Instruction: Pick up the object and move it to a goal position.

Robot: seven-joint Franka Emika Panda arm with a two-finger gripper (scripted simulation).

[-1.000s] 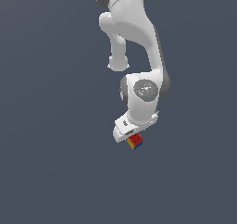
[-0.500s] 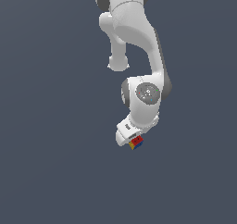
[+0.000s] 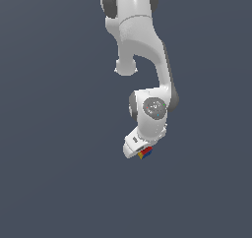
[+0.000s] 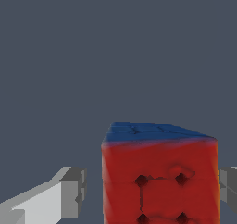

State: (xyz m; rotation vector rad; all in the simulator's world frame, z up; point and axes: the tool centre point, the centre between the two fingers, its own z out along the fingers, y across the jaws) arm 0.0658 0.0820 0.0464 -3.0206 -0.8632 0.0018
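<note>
The object [image 3: 145,153] is a small cube with red, blue and yellow faces, sitting at the tip of the white gripper [image 3: 140,151] in the exterior view. In the wrist view the object [image 4: 159,177] fills the space between the two grey fingers, red face toward the camera and blue face on top. My gripper [image 4: 152,193] straddles it. A narrow gap shows between one finger [image 4: 71,190] and the cube, and the other finger [image 4: 229,187] sits right at the cube's far edge. The gripper looks open around the cube.
A plain dark grey surface surrounds the arm [image 3: 142,50] on every side in both views. No other objects, containers or edges show.
The wrist and hand have come down a little toward the cube over the last second. The cube itself stays in nearly the same spot.
</note>
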